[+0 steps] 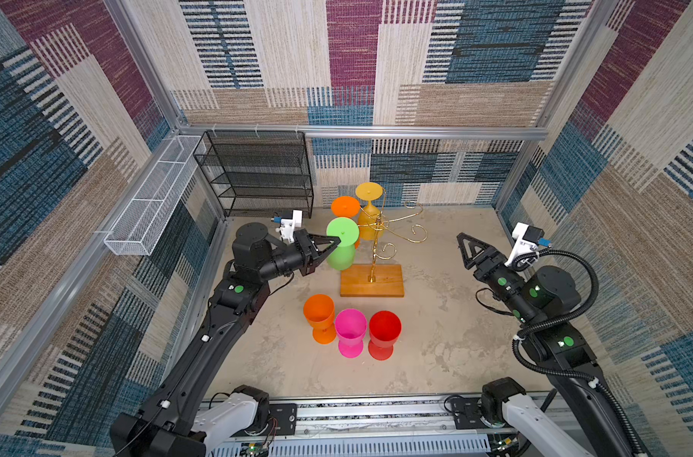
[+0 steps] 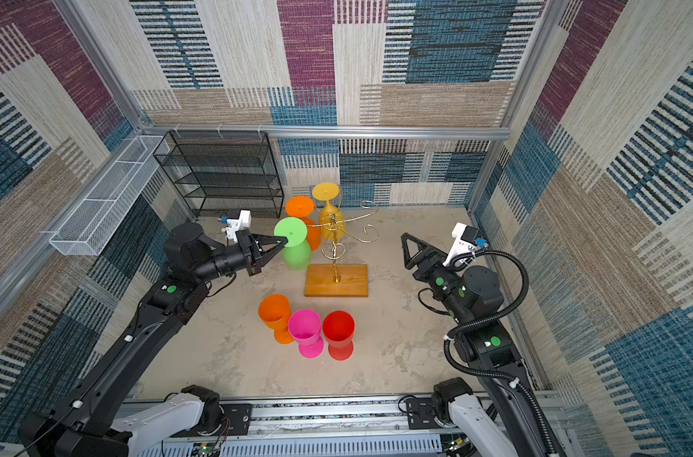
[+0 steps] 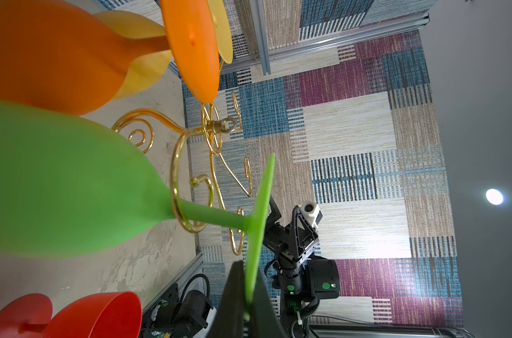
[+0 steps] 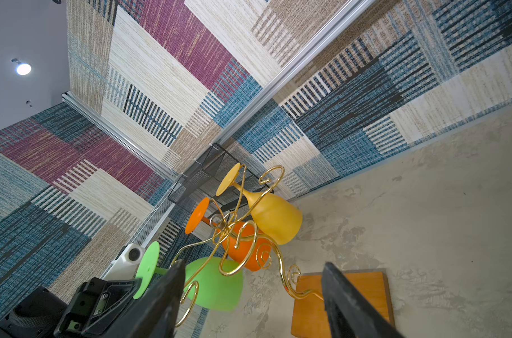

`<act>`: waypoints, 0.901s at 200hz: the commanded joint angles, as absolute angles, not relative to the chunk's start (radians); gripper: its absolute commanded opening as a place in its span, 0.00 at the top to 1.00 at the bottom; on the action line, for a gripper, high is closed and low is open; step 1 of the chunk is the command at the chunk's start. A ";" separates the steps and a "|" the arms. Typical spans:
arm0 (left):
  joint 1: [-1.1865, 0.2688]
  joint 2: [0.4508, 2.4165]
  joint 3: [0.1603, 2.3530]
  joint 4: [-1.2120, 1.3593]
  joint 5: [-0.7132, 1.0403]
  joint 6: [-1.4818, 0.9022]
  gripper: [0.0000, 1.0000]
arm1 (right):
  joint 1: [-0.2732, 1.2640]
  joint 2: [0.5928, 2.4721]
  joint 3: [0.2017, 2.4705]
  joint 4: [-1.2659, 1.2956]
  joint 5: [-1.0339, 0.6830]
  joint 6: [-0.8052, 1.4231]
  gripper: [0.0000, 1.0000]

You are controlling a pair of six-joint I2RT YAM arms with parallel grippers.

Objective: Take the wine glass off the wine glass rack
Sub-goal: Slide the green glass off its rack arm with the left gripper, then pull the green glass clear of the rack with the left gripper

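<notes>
Left pincer [image 1: 337,240] clamps matte green wine glass [image 1: 341,255] by its disc foot; right pincer [image 4: 253,264] gapes empty.

We see the gold wire wine glass rack [image 1: 384,283] standing upright on its wooden base, mid-frame on the counter [image 1: 455,336]. The green wine glass [image 1: 341,255] hangs upside down just left of it, stem threaded through one gold loop [image 3: 175,175], foot rim pinched in the left claw [image 1: 337,240].
</notes>
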State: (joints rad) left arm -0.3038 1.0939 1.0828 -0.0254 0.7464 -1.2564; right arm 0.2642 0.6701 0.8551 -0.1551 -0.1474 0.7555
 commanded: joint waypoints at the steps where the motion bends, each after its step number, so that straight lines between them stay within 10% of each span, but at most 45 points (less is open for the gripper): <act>1: -0.285 1.089 1.086 -0.029 0.765 -1.246 1.00 | 0.264 0.670 0.853 -0.121 -0.155 0.752 0.25; 180: -0.285 1.180 1.144 0.045 0.797 -1.261 1.00 | 0.264 0.657 0.838 -0.124 -0.147 0.757 0.25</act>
